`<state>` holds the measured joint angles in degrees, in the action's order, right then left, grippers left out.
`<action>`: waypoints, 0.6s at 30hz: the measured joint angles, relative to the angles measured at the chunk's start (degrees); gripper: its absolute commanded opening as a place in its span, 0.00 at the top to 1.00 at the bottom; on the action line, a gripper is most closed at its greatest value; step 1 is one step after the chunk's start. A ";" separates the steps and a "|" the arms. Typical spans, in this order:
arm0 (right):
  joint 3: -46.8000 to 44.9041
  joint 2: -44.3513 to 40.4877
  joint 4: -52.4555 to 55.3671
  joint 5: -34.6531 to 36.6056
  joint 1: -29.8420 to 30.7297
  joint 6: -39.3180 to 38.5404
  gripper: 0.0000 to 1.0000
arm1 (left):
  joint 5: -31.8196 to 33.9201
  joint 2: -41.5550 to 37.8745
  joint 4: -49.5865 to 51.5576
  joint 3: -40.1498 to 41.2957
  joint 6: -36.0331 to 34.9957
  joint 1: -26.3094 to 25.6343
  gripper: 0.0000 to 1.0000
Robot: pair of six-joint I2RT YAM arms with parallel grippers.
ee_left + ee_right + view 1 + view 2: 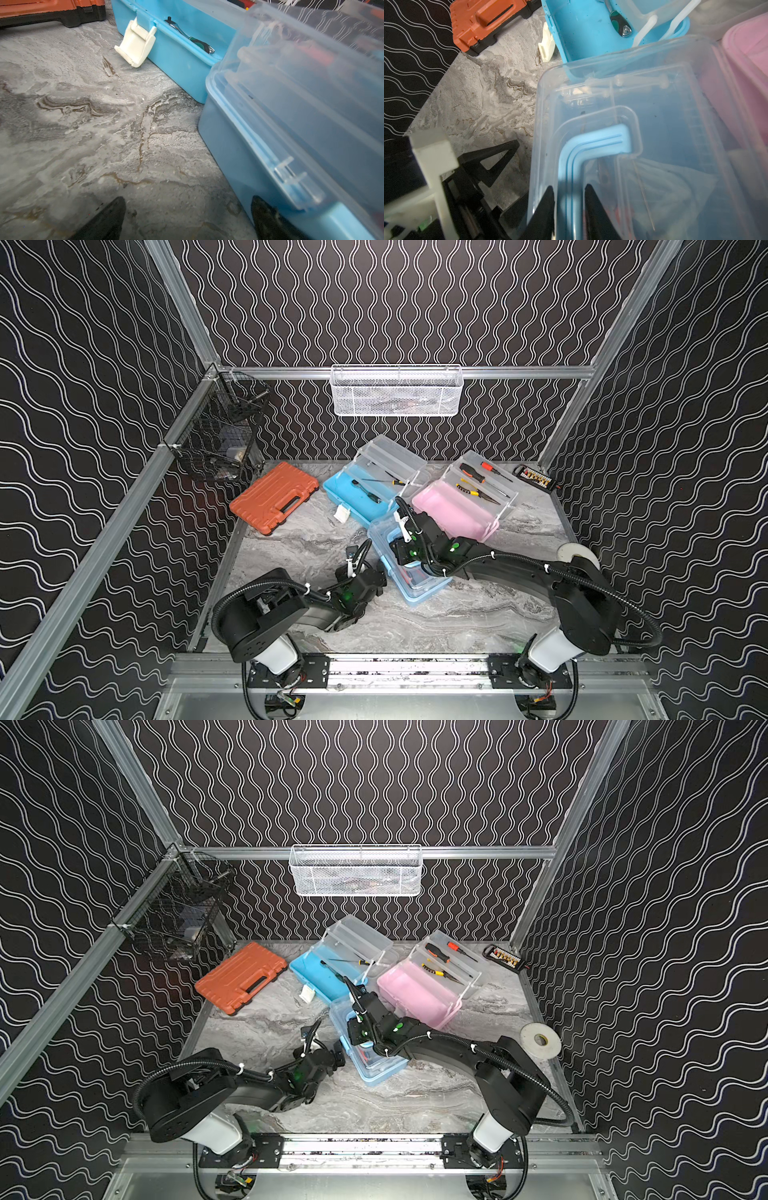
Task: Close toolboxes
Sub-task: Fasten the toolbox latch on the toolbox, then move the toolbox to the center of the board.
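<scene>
Only right wrist view, right jaws gripping blue handle (591, 143), hidden overhead.

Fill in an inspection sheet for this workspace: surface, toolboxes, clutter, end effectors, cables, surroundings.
Surface: grey marbled tabletop, flat.
Job's things: near light blue plastic toolbox has its clear lid down, latch visible on the front side. The far light blue plastic toolbox and pink plastic toolbox have their lids open, with hand tools in the trays.
Clutter: ribbed orange hard case; white tape roll; black bit holder.
End effectors: right end effector shut on the near box's blue loop handle; left end effector open, low beside that box.
Cables: black corrugated conduit along both arms; no snag seen.
Surroundings: black wavy-patterned walls; white mesh basket and black wire basket hang on the frame.
</scene>
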<state>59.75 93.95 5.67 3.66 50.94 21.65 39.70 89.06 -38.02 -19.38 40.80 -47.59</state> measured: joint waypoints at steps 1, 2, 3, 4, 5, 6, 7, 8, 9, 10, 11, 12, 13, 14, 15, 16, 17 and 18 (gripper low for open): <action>0.00 0.00 -0.02 0.11 0.00 0.02 0.71 | 0.35 -0.87 0.37 0.00 0.00 0.00 0.01; 0.02 0.00 -0.02 0.15 0.00 0.02 0.69 | 0.83 -2.08 0.83 0.00 -0.26 0.00 0.01; 0.13 0.00 0.02 0.22 0.00 0.02 0.68 | 1.09 -3.32 1.68 -0.04 -0.37 0.00 0.01; 0.42 0.00 0.28 0.37 0.00 0.00 0.67 | 1.25 -5.16 3.17 -0.17 -0.39 0.00 0.01; 0.81 0.02 0.85 0.48 0.00 0.00 0.66 | 1.49 -7.48 5.57 -0.68 -0.37 0.00 0.01; 1.27 0.07 1.64 0.72 0.00 0.00 0.64 | 1.79 -9.33 7.39 -1.36 -0.37 0.00 0.01; 1.86 0.09 2.56 0.74 0.02 0.00 0.61 | 1.36 -11.56 9.51 -2.47 -0.35 -0.02 0.01; 2.45 0.07 3.58 0.90 0.07 0.00 0.58 | 1.36 -13.64 11.93 -3.72 -0.42 -0.13 0.01; 3.08 -0.02 4.98 1.01 0.07 0.00 0.55 | 1.81 -15.67 14.69 -4.72 -0.42 -0.22 0.01; 3.93 -0.11 6.60 0.96 0.07 0.26 0.49 | 2.01 -17.53 17.68 -5.75 -0.44 -0.22 0.01; 4.92 -0.46 7.96 0.48 0.22 1.44 0.44 | 2.21 -19.50 20.98 -6.67 -0.55 -0.20 0.01; 5.77 -0.63 9.53 -1.18 0.39 0.37 0.41 | 2.38 -21.05 23.50 -7.28 -0.66 -0.20 0.01; 6.78 -0.79 11.56 -1.09 0.70 -0.13 0.36 | 2.60 -22.80 26.56 -7.91 -0.81 -0.20 0.01; 7.58 -1.07 13.57 -1.81 0.72 -0.13 0.32 | 2.67 -24.06 28.92 -8.33 -1.14 -0.20 0.01; 8.39 -1.53 16.52 -2.43 0.61 -0.35 0.28 | 2.71 -25.70 31.95 -8.70 -1.68 -0.20 0.01; 9.22 -1.99 18.82 -2.95 0.35 -0.24 0.24 | 2.71 -26.99 34.38 -8.90 -1.68 -0.20 0.01; 9.84 -2.27 20.52 -2.91 0.15 -0.28 0.22 | 2.71 -28.26 36.65 -9.07 -1.68 -0.20 0.01; 10.51 -2.67 22.53 -3.06 -0.31 -0.74 0.19 | 2.71 -29.49 38.73 -9.11 -1.66 -0.20 0.01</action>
<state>70.26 91.29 28.21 0.60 50.63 20.91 42.41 59.57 0.71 -28.49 39.13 -47.79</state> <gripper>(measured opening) 0.768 0.991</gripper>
